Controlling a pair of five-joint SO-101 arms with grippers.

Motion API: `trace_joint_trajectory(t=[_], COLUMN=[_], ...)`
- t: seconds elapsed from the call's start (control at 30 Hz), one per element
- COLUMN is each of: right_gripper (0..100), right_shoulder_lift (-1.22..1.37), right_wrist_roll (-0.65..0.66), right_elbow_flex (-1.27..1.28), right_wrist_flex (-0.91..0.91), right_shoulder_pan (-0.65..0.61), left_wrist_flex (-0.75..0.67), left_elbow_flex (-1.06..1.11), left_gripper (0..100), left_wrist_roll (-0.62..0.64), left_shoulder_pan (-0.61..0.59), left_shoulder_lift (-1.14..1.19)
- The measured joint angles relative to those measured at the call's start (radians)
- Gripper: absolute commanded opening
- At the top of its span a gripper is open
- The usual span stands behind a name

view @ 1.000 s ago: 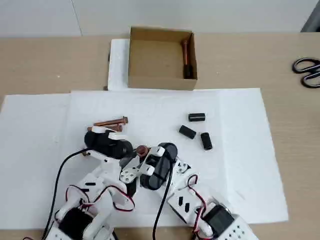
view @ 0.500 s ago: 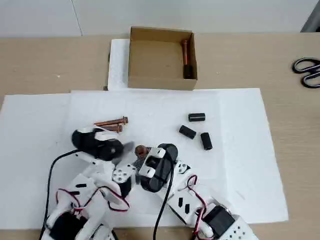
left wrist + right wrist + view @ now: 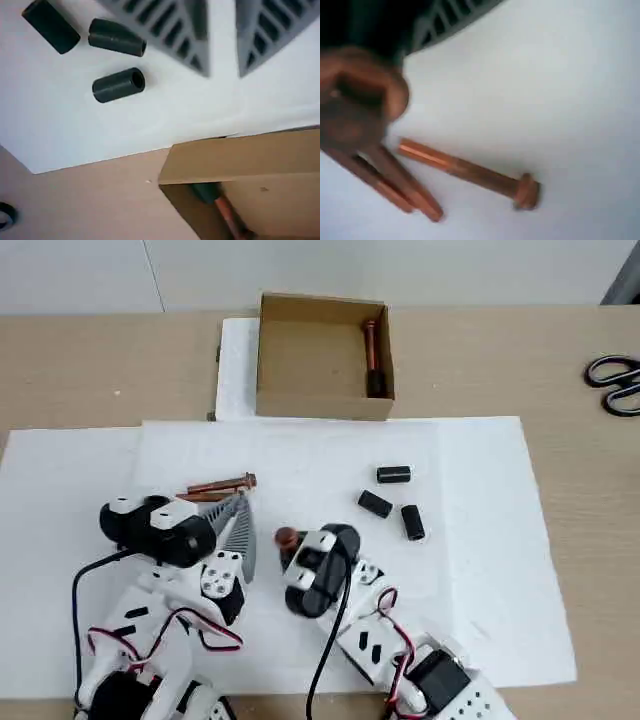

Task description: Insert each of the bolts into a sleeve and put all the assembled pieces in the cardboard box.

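My right gripper (image 3: 288, 542) is shut on a copper bolt (image 3: 285, 536), held near the middle of the white paper; that bolt's head (image 3: 357, 95) looms close in the right wrist view, with something dark behind it. Two more bolts (image 3: 222, 483) (image 3: 205, 496) lie side by side just beyond my left gripper (image 3: 240, 515), which is open with nothing in it (image 3: 222, 70). Three black sleeves (image 3: 393, 474) (image 3: 374, 504) (image 3: 412, 522) lie loose to the right. The cardboard box (image 3: 300, 350) at the back holds one assembled piece (image 3: 372, 355).
White paper sheets (image 3: 480, 570) cover most of the wooden table. Scissors (image 3: 615, 383) lie at the far right edge. In the left wrist view the box wall (image 3: 240, 160) stands just past the three sleeves (image 3: 119, 85).
My left arm has drawn back to the left, away from the right gripper and its bolt, and its fingers now stand apart. The right gripper has barely moved.
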Motion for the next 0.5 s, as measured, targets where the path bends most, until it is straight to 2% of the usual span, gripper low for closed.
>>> trace_joint_trajectory(t=[0.2,0.37,0.5], right_gripper=[0.4,0.4,0.3], right_shoulder_lift=[0.0,0.002,0.055], right_wrist_roll=[-0.017,-0.127,-0.216], right_elbow_flex=[0.002,-0.02,-0.152], right_wrist_flex=[0.0,0.009,0.118], right_shoulder_pan=[0.161,0.301,0.388], left_wrist_flex=[-0.002,-0.002,-0.002], left_elbow_flex=[0.015,0.101,0.153], left_gripper=[1,1,1], left_wrist_roll=[-0.002,-0.002,-0.002], left_shoulder_pan=[-0.133,-0.224,-0.235], left_shoulder_lift=[-0.002,0.003,0.003])
